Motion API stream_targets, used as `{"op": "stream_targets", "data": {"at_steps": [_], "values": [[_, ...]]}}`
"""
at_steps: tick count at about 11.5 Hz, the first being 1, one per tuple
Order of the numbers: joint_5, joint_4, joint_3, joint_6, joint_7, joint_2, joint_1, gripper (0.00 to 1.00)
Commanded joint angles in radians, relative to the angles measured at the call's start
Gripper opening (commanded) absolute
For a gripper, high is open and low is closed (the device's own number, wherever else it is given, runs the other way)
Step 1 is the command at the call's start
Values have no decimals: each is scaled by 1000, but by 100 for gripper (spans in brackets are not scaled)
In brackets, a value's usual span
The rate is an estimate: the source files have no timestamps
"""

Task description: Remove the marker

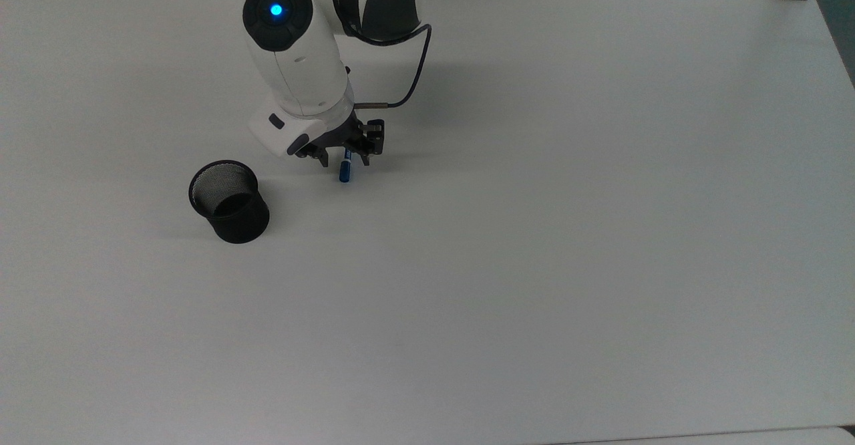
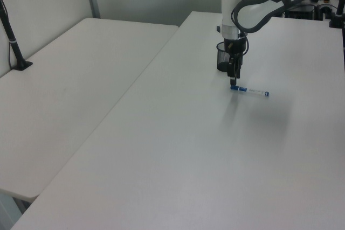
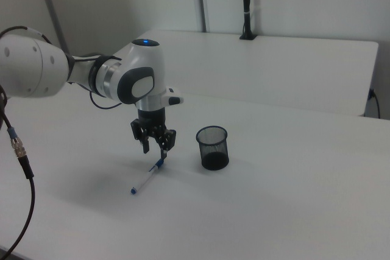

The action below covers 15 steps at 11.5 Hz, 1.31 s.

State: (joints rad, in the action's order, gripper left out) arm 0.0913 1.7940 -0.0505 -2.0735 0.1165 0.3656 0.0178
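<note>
The black two-finger pincer [image 1: 346, 156] is hanging low over the white tabletop [image 1: 534, 231], in the upper left of the top view, with its fingers spread apart and straddling the blue-capped end of the slim white-barrelled whiteboard marker [image 2: 249, 90]. I judge the fingers are parted because the marker is being let go: in the left view it is lying flat on the tabletop, near the upper right of the frame, its cap end just under the pincer and its small blue tip pointing toward the left view's right. In the right view the marker [image 3: 147, 178] is stretching from below the pincer [image 3: 154, 144] down toward the lower left of the frame, resting on the surface rather than hanging.

Beside it, the black wire-mesh cup [image 1: 229, 200] is standing upright and apart from the marker, lower left of the pincer in the top view; looking down into it, nothing is showing inside. So the marker is sitting out of the cup, near it but not touching, which looks to me like the removal is all but done. The white arm [image 1: 300, 64] is leaning in from the top edge.
</note>
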Motion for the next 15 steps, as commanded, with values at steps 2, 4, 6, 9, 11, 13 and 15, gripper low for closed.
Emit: {"op": "stream_targets", "data": {"at_steps": [2,4,6,9,11,13,15], "values": [[-21,7,3,13,-55,-98,2,100],[-22,-45,3,135,-92,-180,-4,100],[-19,-84,-6,264,-95,-275,-12,100],[-12,-87,-72,352,-139,-413,-6,100],[-12,-85,-92,404,-199,-459,5,100],[-47,-85,-86,403,-190,-456,5,100],[-163,-88,-77,362,-184,-436,28,100]]}}
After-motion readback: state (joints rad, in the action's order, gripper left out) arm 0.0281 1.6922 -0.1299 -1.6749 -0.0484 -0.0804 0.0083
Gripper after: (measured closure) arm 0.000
